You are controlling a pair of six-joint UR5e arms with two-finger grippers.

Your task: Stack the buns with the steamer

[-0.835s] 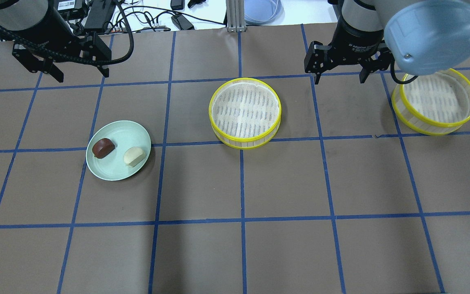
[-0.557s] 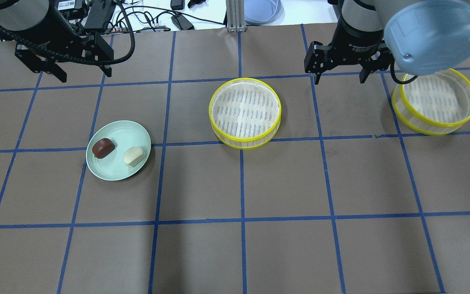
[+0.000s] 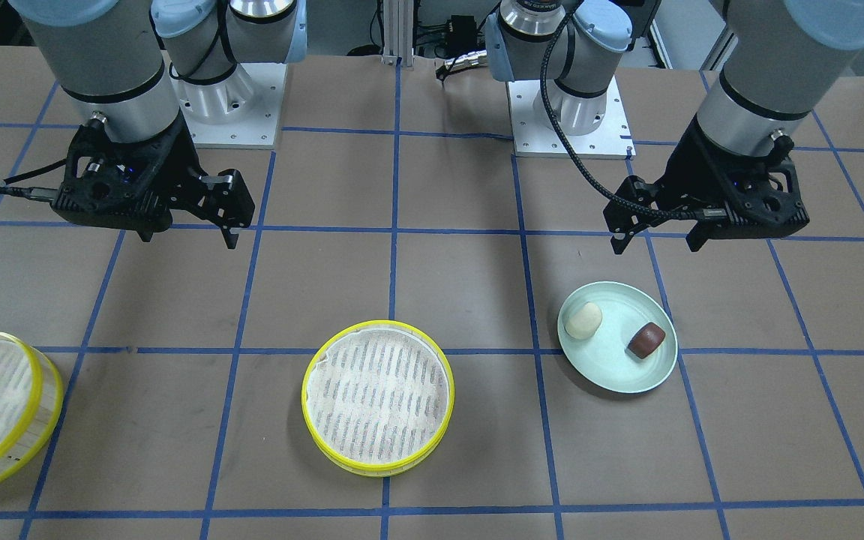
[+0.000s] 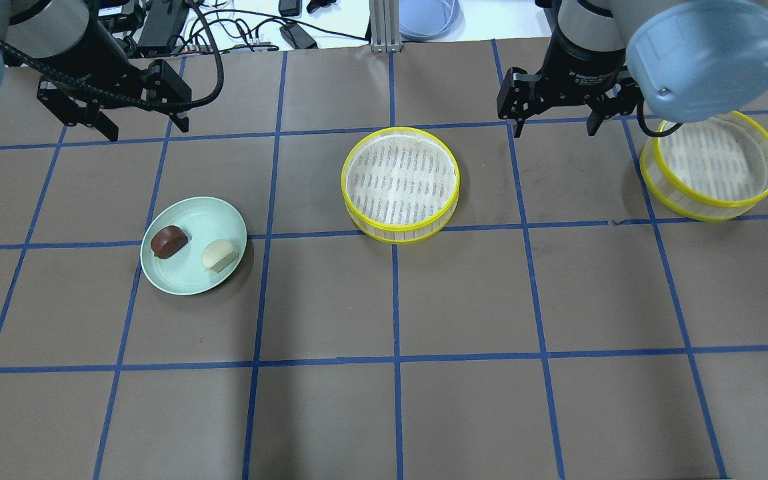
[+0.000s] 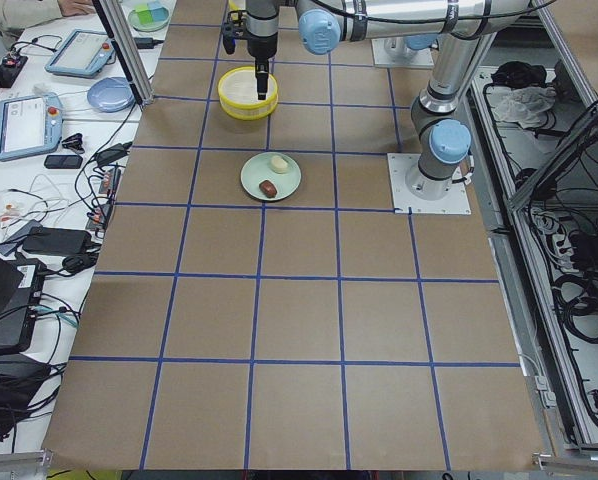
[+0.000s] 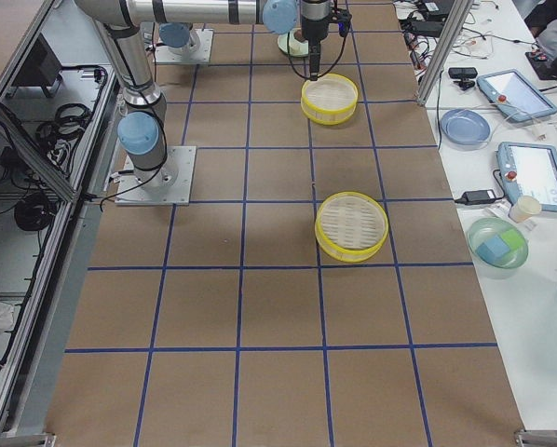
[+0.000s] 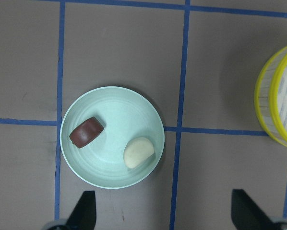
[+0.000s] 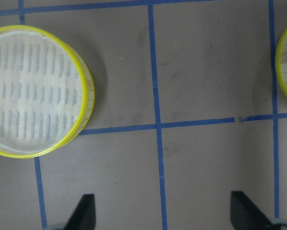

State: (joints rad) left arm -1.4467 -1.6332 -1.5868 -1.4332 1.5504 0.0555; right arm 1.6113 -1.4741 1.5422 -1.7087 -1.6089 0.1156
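A dark reddish-brown bun [image 4: 169, 241] and a cream-white bun [image 4: 219, 256] lie side by side on a pale green plate [image 4: 191, 217] at the left. They also show in the left wrist view, brown [image 7: 87, 132] and cream [image 7: 138, 152]. A yellow-rimmed steamer basket [image 4: 401, 183] stands empty at the table's middle, and a second one [image 4: 711, 167] at the far right. My left gripper [image 4: 146, 130] is open and empty, raised behind the plate. My right gripper [image 4: 555, 130] is open and empty, raised between the two steamers.
The brown table mat [image 4: 464, 300] has a grid of blue tape lines. Cables and devices [image 4: 237, 27] lie beyond the far edge. In the front-facing view both robot bases [image 3: 567, 112] stand at the table's back.
My left gripper has moved down a little. The right arm, the buns and the steamers have not moved.
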